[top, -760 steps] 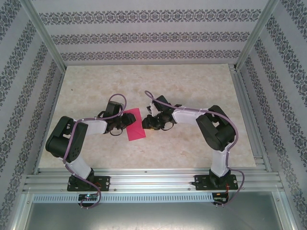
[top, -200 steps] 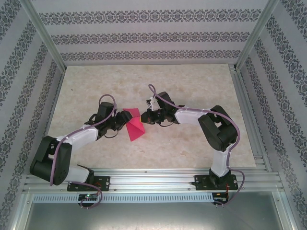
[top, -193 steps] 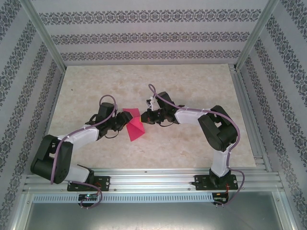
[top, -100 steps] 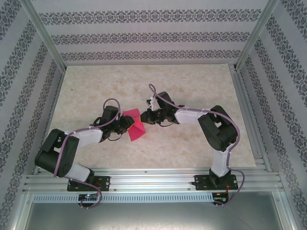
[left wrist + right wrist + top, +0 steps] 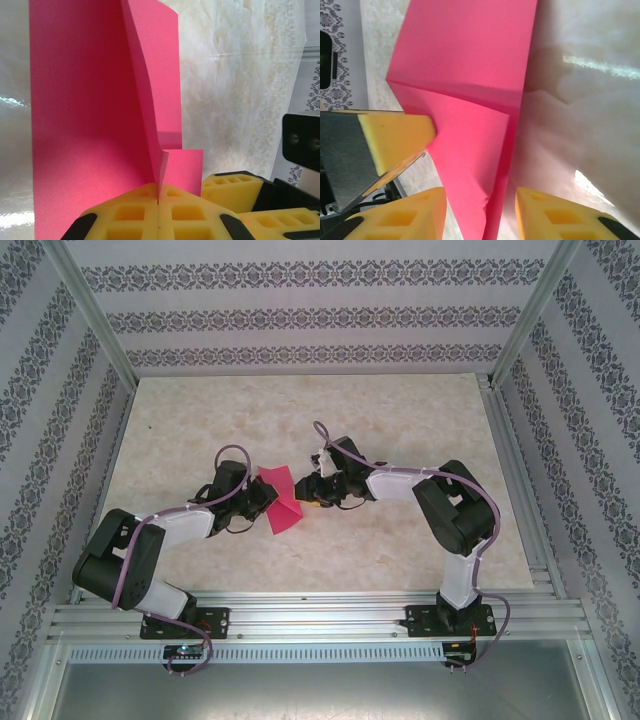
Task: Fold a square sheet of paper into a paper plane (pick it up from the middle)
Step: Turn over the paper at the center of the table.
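The square sheet of paper (image 5: 281,504) is magenta-red and partly folded, with one flap standing up from the table along a crease. In the left wrist view the paper (image 5: 90,125) fills the left half, and my left gripper (image 5: 159,200) is shut on its raised ridge, yellow pads pressed together. In the top view the left gripper (image 5: 262,502) sits at the sheet's left edge and the right gripper (image 5: 308,492) at its right edge. My right gripper (image 5: 480,212) is open, and the paper's (image 5: 465,75) pointed near end lies between its spread pads without touching them.
The beige marbled table (image 5: 400,420) is walled by patterned panels, with aluminium rails (image 5: 320,615) along the near edge. The other arm's yellow pad (image 5: 395,140) sits close on the left in the right wrist view. The right arm's pads (image 5: 235,187) crowd the left wrist view's lower right.
The left gripper has shut on the paper's raised fold. The right gripper, shut a second ago, has opened and let the paper go. The left arm shifted slightly right.
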